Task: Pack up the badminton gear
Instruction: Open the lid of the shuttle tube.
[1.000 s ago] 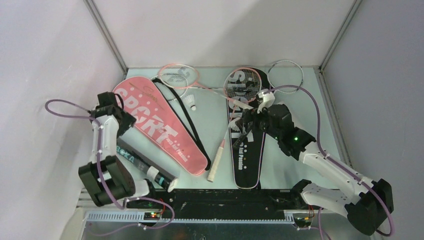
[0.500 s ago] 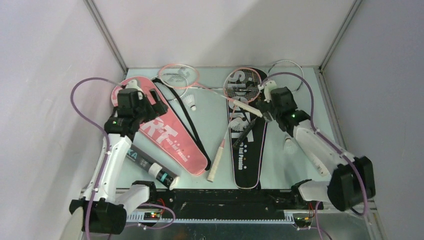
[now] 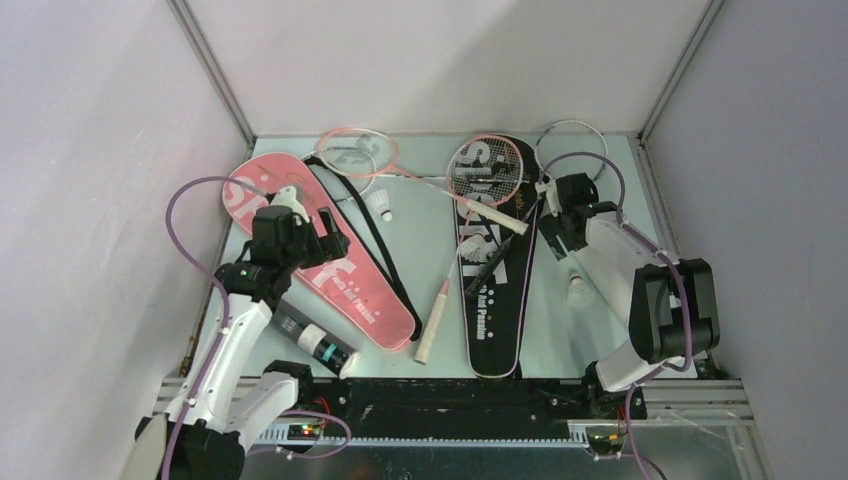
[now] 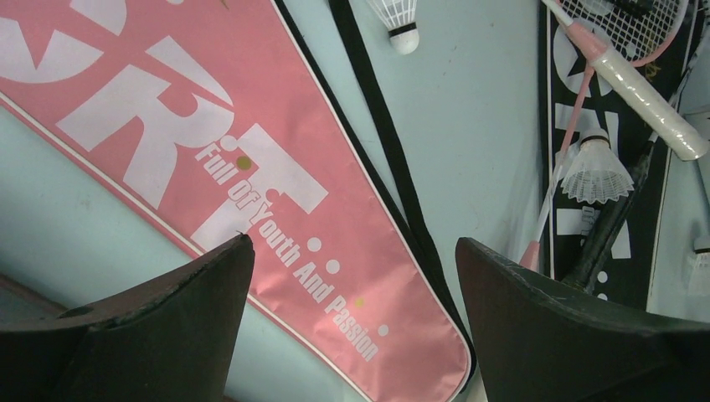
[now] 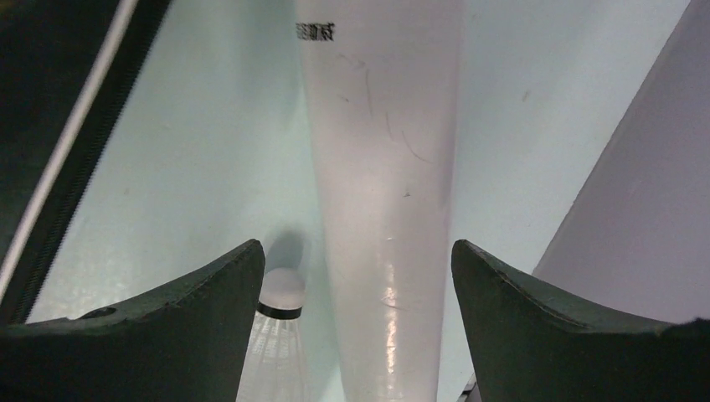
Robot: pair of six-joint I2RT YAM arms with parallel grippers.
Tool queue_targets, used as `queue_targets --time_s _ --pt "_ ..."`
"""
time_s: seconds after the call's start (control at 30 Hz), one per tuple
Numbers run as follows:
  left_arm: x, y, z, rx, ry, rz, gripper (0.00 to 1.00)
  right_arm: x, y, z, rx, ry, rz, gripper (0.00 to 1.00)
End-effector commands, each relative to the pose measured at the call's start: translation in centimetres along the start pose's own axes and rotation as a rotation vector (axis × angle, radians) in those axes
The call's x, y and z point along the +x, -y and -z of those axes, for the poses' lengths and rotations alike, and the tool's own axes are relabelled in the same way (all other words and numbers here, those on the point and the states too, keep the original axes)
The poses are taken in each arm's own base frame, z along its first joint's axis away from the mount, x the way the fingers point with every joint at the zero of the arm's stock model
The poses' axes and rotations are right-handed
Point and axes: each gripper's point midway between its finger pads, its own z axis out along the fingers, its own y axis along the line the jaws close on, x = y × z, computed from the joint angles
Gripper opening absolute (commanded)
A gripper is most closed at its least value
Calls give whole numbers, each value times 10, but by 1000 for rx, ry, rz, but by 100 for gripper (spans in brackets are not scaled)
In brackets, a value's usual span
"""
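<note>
Both arms moved since last frame: my left end effector (image 4: pixel 352 251) is now above the pink racket-shaped SPORT cover (image 4: pixel 167 142), fingers apart, empty. My right end effector (image 5: pixel 356 251) is apart too, straddling the white plastic shuttle tube (image 5: pixel 377 167). A white feather shuttlecock (image 5: pixel 280 293) lies just left of it.

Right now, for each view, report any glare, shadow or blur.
Top external: even, soft light. Left wrist: pink cover lettering sharp, the fingers dark with little detail. Right wrist: white tube carries a bright streak low down; the shuttlecock throws a soft shadow on the table.
</note>
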Motion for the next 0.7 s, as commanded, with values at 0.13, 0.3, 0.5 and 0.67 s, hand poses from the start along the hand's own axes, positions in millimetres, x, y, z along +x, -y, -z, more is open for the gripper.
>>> queue_targets --time_s 0.13,0.3,0.5,0.67 --pt "-21 10 0 37 71 -29 96 8 15 -27 14 -49 -44 84" --pt "-21 10 -1 35 69 -31 96 11 15 -44 14 -40 -55 82" --pt "-22 10 -2 33 67 -33 95 -10 32 -37 69 47 -63 58" --pt "-24 11 1 39 76 -34 94 -33 48 -1 139 148 -62 54"
